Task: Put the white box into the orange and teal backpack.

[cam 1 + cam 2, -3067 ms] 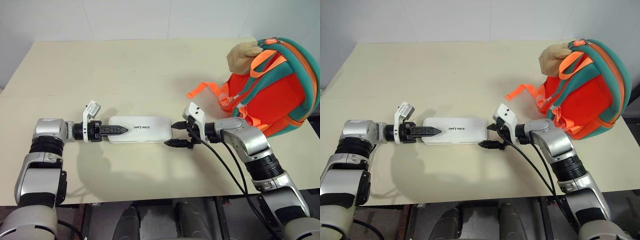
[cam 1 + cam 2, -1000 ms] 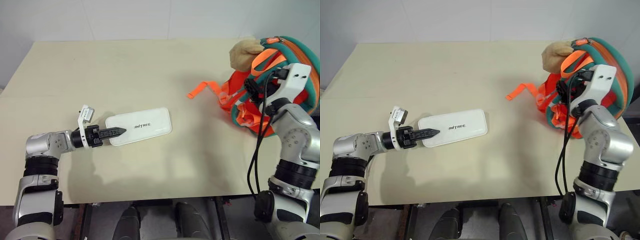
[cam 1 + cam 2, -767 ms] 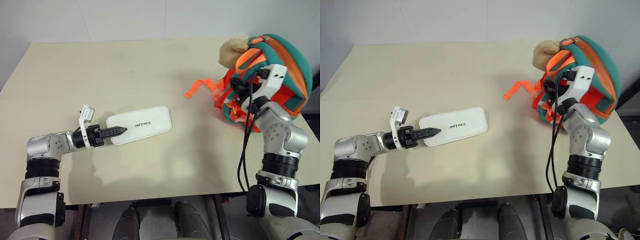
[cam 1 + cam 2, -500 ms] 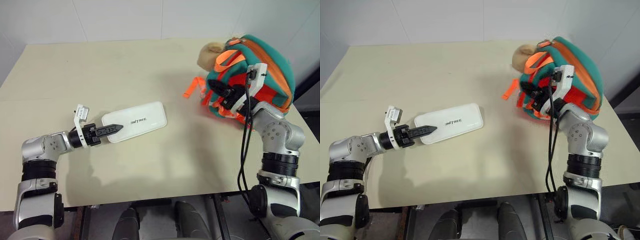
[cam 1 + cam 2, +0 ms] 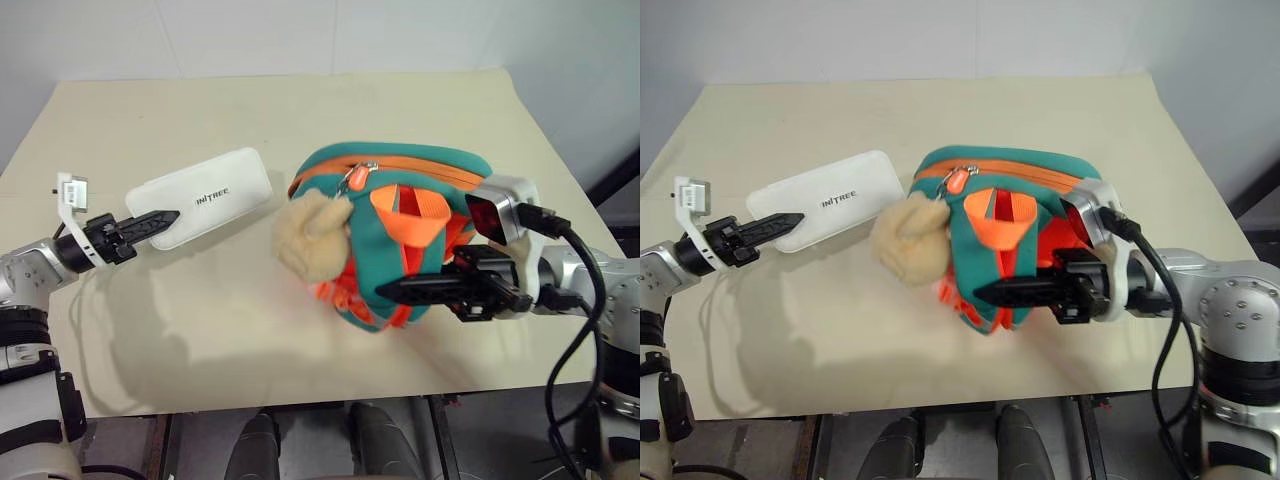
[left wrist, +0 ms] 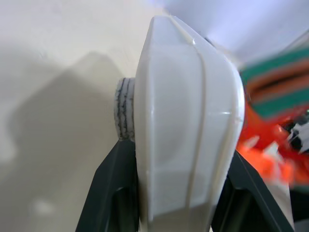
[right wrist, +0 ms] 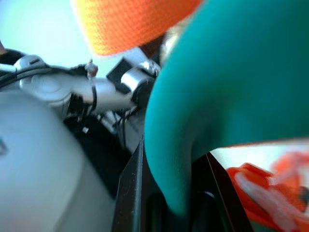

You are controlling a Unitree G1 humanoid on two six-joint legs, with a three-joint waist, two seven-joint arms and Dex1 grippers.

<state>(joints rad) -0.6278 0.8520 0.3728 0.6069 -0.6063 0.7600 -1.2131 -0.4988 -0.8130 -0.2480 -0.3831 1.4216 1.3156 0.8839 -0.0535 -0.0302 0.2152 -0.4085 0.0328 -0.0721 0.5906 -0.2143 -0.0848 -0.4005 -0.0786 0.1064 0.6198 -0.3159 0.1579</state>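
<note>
1. Read "UNITREE" in small dark letters on the box (image 5: 201,197).
2. Box pinched at its end by the left hand (image 5: 152,219), raised over the tabletop (image 5: 420,110) near its left edge.
3. Backpack (image 5: 400,225) gripped at a teal strap by the right hand (image 5: 405,289), fingers pressed together on it, mid-tabletop toward the front edge.
4. Plush toy (image 5: 310,235) hung between box and backpack.
5. Far half of tabletop bare.

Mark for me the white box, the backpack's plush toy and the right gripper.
white box (image 5: 215,195), left eye view, on its lettered top face.
plush toy (image 5: 312,236), left eye view, on its tan body.
right gripper (image 5: 395,289), left eye view, at the black fingertips against the backpack.
</note>
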